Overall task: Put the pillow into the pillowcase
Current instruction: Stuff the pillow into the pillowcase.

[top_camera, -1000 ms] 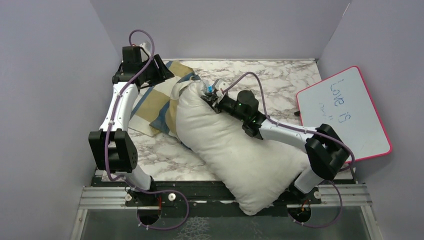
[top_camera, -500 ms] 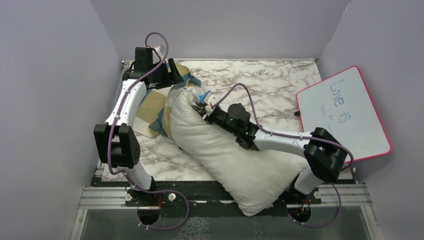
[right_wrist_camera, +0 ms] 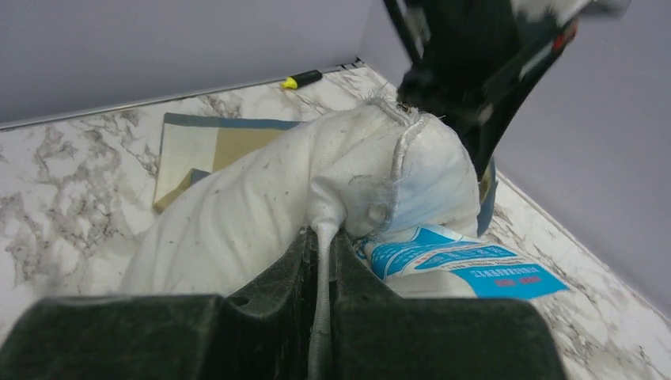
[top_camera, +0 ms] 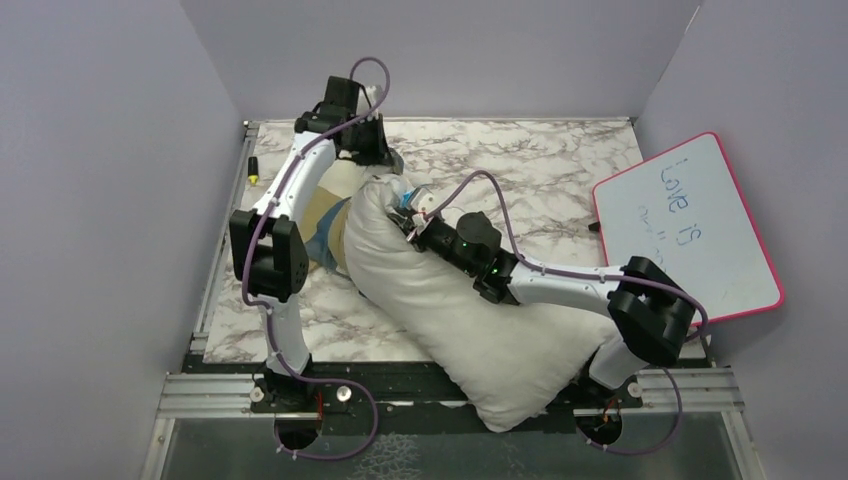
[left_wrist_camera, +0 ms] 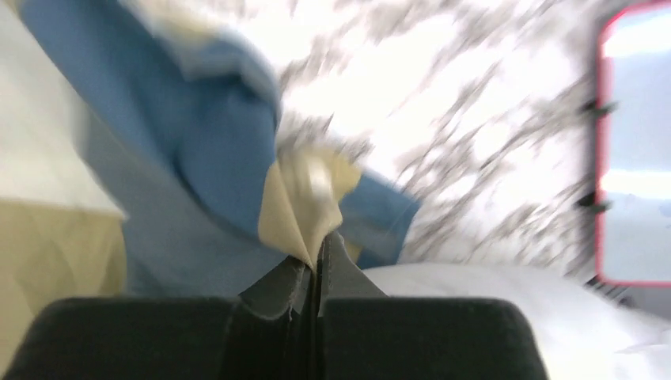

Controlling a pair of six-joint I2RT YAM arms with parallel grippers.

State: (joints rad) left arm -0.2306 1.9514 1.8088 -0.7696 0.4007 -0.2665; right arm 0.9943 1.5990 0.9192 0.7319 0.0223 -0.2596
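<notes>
The plump off-white pillow (top_camera: 450, 310) lies diagonally from the near edge toward the back left. My right gripper (top_camera: 410, 215) is shut on a pinch of its seam near the far corner, and the fabric shows clamped between the jaws of that gripper (right_wrist_camera: 323, 233). The blue, tan and cream pillowcase (top_camera: 325, 220) is bunched at the pillow's far left side, mostly hidden under my left arm. My left gripper (top_camera: 385, 160) sits just beyond the pillow's far corner. In the left wrist view this gripper (left_wrist_camera: 316, 253) is shut on a cream fold of the pillowcase (left_wrist_camera: 198, 158).
A pink-rimmed whiteboard (top_camera: 690, 230) leans at the right wall. A yellow marker (top_camera: 254, 180) lies by the left wall. Purple walls enclose the marble table (top_camera: 560, 170) on three sides. A blue printed label (right_wrist_camera: 467, 261) hangs off the pillow's corner.
My left arm swung right along the back and its gripper closed on the pillowcase, dragging the cloth toward the pillow's far corner. The right arm and pillow shifted slightly left.
</notes>
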